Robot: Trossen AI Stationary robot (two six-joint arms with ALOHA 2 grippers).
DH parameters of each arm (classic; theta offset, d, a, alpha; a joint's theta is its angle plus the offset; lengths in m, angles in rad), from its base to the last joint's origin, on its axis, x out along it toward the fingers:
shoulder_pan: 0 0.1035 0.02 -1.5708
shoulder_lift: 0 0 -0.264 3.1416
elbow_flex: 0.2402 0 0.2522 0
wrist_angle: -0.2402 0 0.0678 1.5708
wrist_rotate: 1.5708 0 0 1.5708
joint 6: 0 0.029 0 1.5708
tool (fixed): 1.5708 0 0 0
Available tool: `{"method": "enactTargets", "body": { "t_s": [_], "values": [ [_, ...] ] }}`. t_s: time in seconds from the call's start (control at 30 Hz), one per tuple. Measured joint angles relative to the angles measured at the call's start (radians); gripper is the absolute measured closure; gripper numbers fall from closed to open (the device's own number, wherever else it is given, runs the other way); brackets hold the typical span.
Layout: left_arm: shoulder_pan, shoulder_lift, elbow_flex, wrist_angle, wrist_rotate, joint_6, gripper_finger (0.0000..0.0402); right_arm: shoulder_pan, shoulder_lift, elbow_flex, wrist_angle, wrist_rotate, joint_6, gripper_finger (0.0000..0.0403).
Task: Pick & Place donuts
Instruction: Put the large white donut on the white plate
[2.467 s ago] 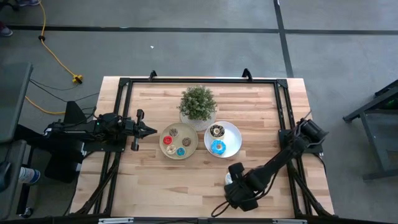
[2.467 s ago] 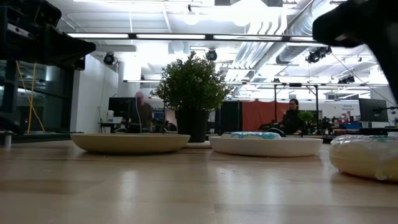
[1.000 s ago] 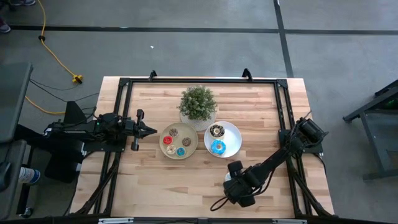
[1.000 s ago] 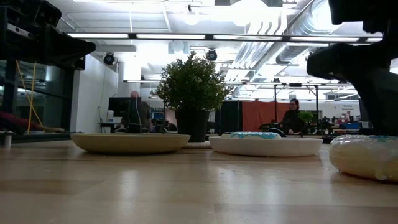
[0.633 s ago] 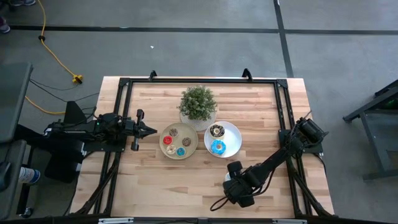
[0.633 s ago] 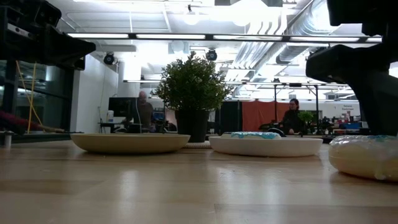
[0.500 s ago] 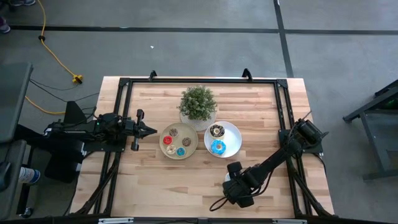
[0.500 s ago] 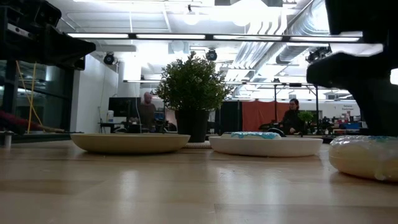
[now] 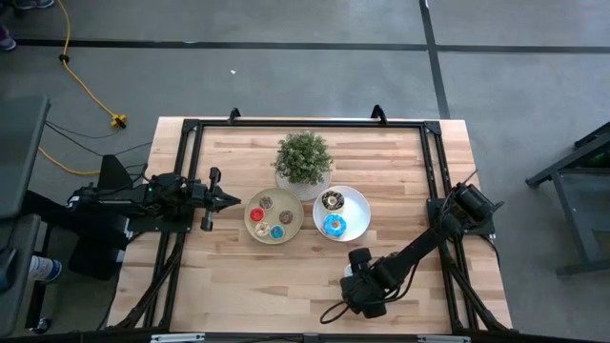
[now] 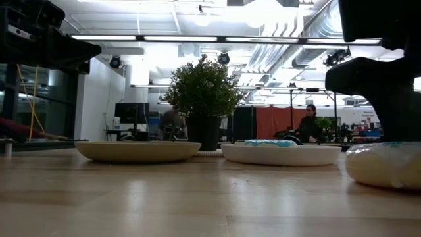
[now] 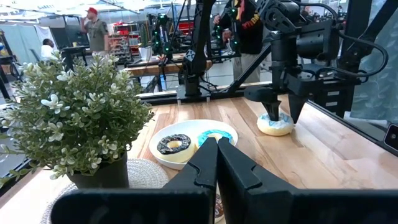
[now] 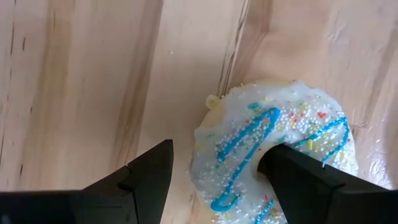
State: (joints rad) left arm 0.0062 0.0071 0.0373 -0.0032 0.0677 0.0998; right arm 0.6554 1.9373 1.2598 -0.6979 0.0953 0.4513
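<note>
Under both arms lies a pale butcher-block table (image 9: 238,267) of jointed wooden strips, framed by black rails. Well apart from the right gripper (image 12: 214,171), toward the table's middle, stand a bushy potted plant (image 9: 303,160), a round white plate (image 9: 355,217) and a round tan plate (image 9: 274,215), the two plates just beside each other. The white plate carries a dark chocolate donut (image 9: 333,200) and a blue donut (image 9: 334,226); the tan plate holds several smaller rings.

The right gripper points down near the table's front edge, its dark fingers spread wide. One finger (image 12: 311,186) sits at the hole of the white donut (image 12: 280,149), the other stands outside the ring over bare wood. This donut lies flat, hole upward, glossy white icing with blue stripes and coloured sprinkles. Bare wood lies open between it and the plates.

The left gripper (image 11: 216,144) waits just beside the tan plate, fingers pressed together, pointing along the table toward the plates.
</note>
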Motion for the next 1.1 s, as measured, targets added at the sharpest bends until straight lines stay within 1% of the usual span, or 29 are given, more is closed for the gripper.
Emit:
{"method": "enactTargets", "body": {
  "t_s": [0.3,0.77,0.97,1.1],
  "values": [
    [0.0,0.0,0.0,0.0,0.0,0.0,0.0401,0.0,0.0,0.0,0.001,0.011,0.027,0.0164],
    [0.0,0.0,0.0,0.0,0.0,0.0,0.0401,0.0,0.001,0.0,0.002,0.003,0.044,0.0249],
    [0.0,0.0,0.0,0.0,0.0,0.0,0.0401,0.0,0.001,0.0,0.004,0.003,0.043,0.0268],
    [0.0,0.0,0.0,0.0,0.0,0.0,0.0401,0.0,0.001,0.0,0.004,0.0,0.044,0.0269]
  ]
}}
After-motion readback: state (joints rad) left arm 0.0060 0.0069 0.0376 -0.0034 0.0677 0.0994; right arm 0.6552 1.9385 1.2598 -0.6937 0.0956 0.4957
